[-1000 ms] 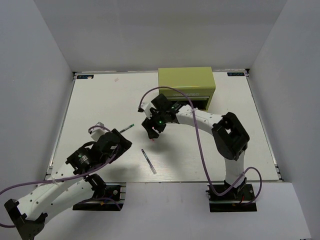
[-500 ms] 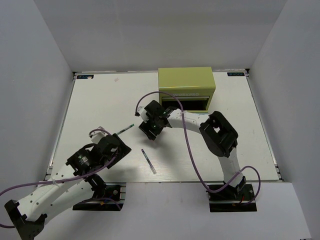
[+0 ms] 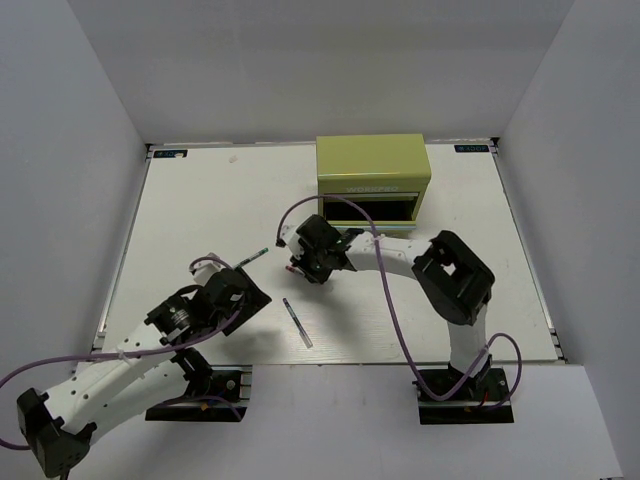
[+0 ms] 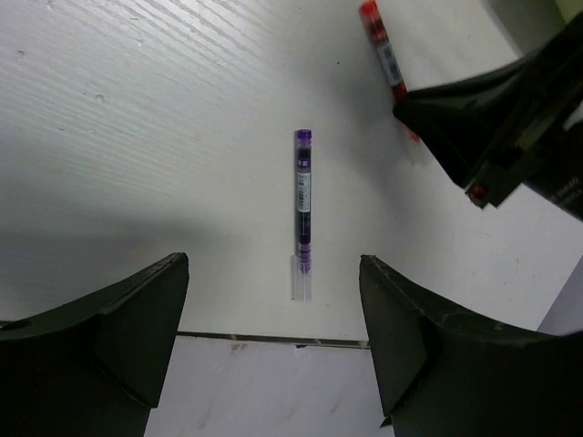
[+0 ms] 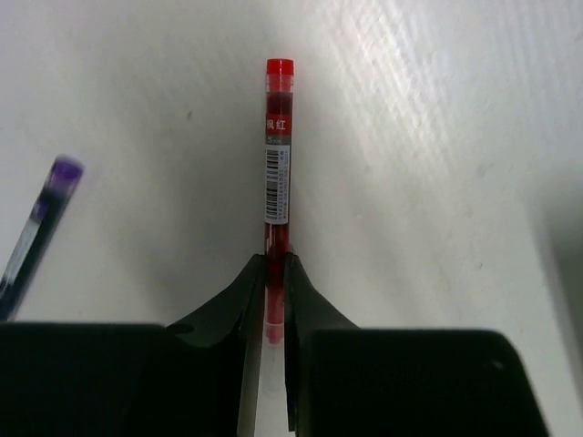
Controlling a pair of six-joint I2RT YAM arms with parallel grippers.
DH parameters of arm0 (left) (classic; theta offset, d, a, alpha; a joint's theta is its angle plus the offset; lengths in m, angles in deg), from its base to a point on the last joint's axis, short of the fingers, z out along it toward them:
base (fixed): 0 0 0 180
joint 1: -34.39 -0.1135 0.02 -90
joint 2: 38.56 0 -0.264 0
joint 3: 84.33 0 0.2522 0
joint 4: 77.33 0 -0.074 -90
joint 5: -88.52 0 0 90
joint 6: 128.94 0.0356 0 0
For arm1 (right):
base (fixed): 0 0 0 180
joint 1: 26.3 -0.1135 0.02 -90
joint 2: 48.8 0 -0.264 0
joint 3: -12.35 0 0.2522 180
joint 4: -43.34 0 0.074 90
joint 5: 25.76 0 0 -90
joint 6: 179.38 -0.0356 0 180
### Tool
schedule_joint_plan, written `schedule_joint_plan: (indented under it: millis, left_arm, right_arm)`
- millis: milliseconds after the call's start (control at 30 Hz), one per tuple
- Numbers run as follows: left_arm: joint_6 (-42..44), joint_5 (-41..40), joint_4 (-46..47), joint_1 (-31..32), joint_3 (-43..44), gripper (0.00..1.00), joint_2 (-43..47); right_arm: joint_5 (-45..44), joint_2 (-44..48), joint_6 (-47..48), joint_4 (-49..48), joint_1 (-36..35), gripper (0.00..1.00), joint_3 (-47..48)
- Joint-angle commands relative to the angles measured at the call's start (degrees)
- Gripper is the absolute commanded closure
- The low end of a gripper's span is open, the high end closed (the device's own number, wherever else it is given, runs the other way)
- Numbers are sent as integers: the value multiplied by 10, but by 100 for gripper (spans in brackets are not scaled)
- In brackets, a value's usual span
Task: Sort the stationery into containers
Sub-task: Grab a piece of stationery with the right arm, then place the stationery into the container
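Observation:
My right gripper is shut on a red-tipped pen, gripping its lower end low over the white table. In the top view this gripper is left of the olive tool chest and hides most of that pen. A purple-tipped pen lies on the table straight ahead of my open left gripper, with nothing between the fingers. The same purple pen lies near the table's front edge. A green-tipped pen rests just beyond the left gripper.
The chest stands at the back of the table with a dark open drawer at its front. The table's front edge runs just below the purple pen. White walls close in the table's left, right and back sides.
The right gripper's jaws have closed on the red pen after dropping toward the table. The left arm has crept slightly forward and right, still open.

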Motion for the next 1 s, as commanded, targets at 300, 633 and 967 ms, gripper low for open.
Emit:
schedule_joint_plan:
  millis: [300,633,967]
  left_arm:
    - [6,36,147,3,-37,17,-51]
    - [-12,85,288,3,-72,17,-158]
    - [-12,117,315,3,-46,17,-251]
  right_arm:
    - [50,223,205,42,48,100,-8]
    - [-34,316,379,-44,144,100,-89]
    - [27,256,492,-42,234,100,-46]
